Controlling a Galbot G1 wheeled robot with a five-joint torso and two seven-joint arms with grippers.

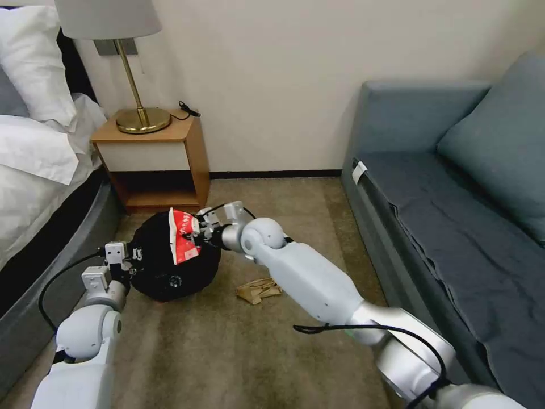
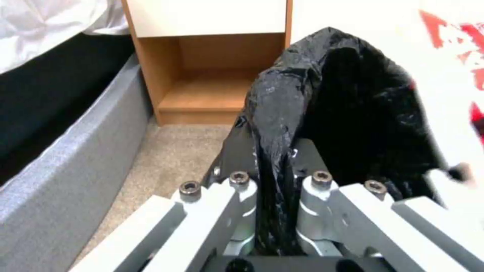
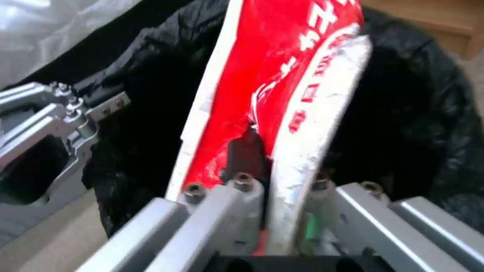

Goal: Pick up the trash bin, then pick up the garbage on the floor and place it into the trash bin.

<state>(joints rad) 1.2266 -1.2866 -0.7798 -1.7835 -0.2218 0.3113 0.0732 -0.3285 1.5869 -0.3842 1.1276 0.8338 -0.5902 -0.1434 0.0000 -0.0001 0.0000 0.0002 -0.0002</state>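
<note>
The red-and-white wrapper (image 1: 183,236) hangs right over the open mouth of the trash bin (image 1: 170,267). The right pincer (image 1: 200,230) is clamped on one edge of the wrapper. The wrapper's long side runs up and down, with its lower end dipping into the black bag. So the bin is straight below the wrapper, and I think letting go would drop it in.

The left pincer (image 1: 129,255) is pinched tight on a fold of the black liner (image 2: 282,113) at the bin's rim, on the side near the bed (image 1: 34,170). It holds the bin from the robot's left. The right arm reaches in from the other side. In the right wrist view the left pincer (image 3: 88,121) sits just beside the wrapper (image 3: 282,83).

A piece of crumpled tan paper (image 1: 258,289) lies on the carpet floor (image 1: 216,352), just beside the bin and under the right arm. The right arm is the nearer one to it.

The floor is soft brown carpet. A wooden nightstand (image 1: 153,159) with a gold lamp (image 1: 133,79) stands behind the bin. A blue-grey sofa (image 1: 454,187) is on the robot's right.
</note>
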